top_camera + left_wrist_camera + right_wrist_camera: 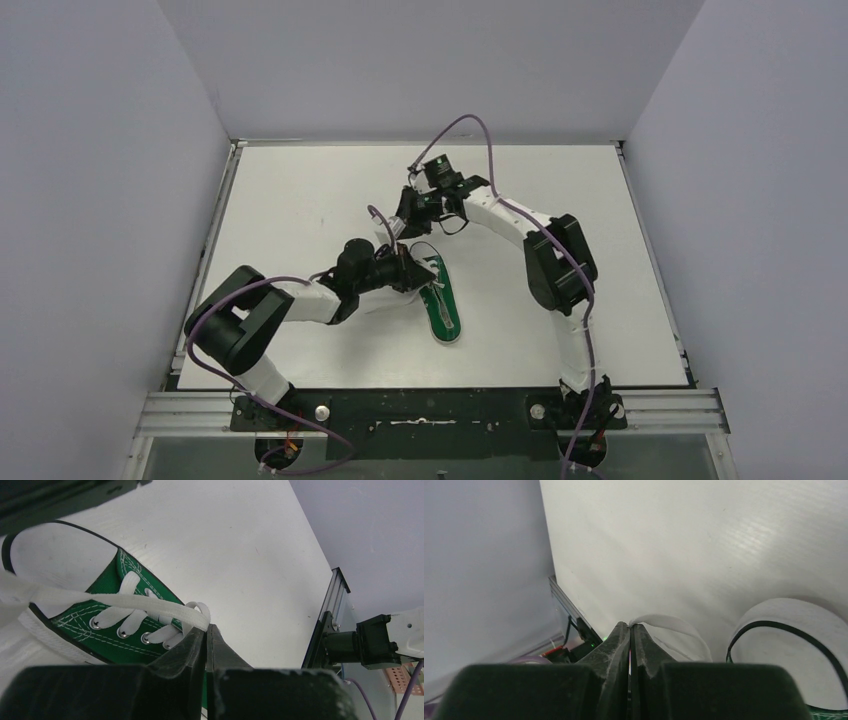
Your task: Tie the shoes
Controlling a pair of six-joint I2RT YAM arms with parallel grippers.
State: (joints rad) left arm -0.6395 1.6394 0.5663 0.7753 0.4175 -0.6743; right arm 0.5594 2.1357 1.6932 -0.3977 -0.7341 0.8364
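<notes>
The small green sneaker [443, 308] lies mid-table with its white toe cap pointing away from the arm bases. My left gripper [408, 268] is at the shoe's left side near the toe. In the left wrist view it [206, 627] is shut on a white lace [125, 600] that runs taut across the eyelets of the green upper [115, 635]. My right gripper [401, 228] is just beyond the toe. In the right wrist view it [630, 625] is starting to open at a loop of white lace [674, 625], with the toe cap [794, 650] to its right.
The white table [300, 200] is boxed in by grey walls on three sides. A metal rail [660, 405] runs along the near edge. Purple cables [480, 130] loop over the right arm. The right arm's base [370, 640] shows in the left wrist view.
</notes>
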